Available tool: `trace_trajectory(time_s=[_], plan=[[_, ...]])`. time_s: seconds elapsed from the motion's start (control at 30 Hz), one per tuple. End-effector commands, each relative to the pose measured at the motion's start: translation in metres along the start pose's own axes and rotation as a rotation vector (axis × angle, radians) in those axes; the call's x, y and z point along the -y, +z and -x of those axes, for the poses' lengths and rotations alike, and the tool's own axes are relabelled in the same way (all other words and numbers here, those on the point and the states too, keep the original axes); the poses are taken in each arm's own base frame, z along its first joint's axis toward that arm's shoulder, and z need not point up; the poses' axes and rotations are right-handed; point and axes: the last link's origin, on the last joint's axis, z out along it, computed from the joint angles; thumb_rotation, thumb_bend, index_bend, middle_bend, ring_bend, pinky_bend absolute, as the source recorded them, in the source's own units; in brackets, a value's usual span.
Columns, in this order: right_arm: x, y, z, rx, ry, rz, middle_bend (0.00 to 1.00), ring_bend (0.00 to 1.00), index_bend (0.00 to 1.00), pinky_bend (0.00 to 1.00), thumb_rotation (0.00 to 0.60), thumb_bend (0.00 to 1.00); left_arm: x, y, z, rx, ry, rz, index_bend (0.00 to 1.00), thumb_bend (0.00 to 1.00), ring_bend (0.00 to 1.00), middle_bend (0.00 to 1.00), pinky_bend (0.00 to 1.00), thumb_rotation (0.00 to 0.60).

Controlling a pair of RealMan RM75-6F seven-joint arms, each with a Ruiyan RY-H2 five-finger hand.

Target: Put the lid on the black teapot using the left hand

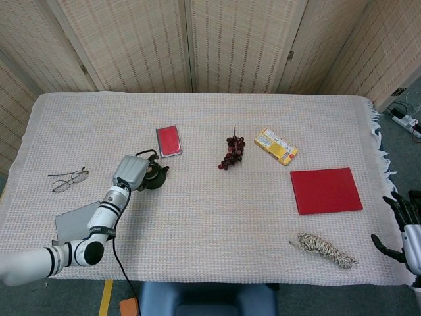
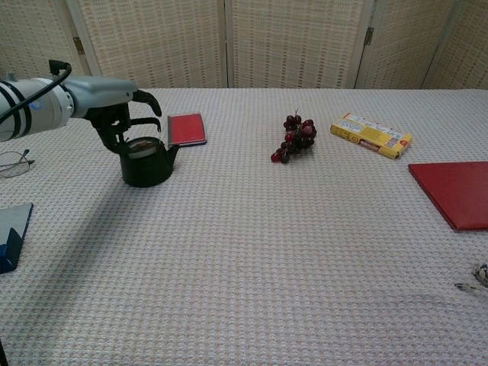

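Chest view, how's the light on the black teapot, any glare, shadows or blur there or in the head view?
Chest view: even, soft light; the black teapot throws a faint shadow toward the lower left, a dull sheen on its lid, no harsh glare, all sharp. Head view: the left hand covers part of the teapot, details small but unblurred.

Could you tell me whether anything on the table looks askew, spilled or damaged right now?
Nothing stands out. The lid sits level on the black teapot, the left hand hovers open just above it, and the grapes, yellow box and glasses lie intact on the cloth.
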Motion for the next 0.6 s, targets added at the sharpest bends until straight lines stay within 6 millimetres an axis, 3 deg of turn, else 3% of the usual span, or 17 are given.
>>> trace_trajectory(time_s=[0.03,0.6], plan=[[0.0,0.0,0.001,0.002,0.002,-0.001,0.1,0.11,0.12,0.0,0.6,0.29,0.007,-0.015,0.005,0.012,0.034,0.013,0.21,0.28,0.9,0.87,0.95,0.6],[0.001,0.002,0.0,0.001,0.002,-0.005,0.1,0.11,0.12,0.0,0.6,0.29,0.01,-0.018,0.029,0.075,0.061,0.012,0.21,0.28,0.9,0.87,0.95,0.6]])
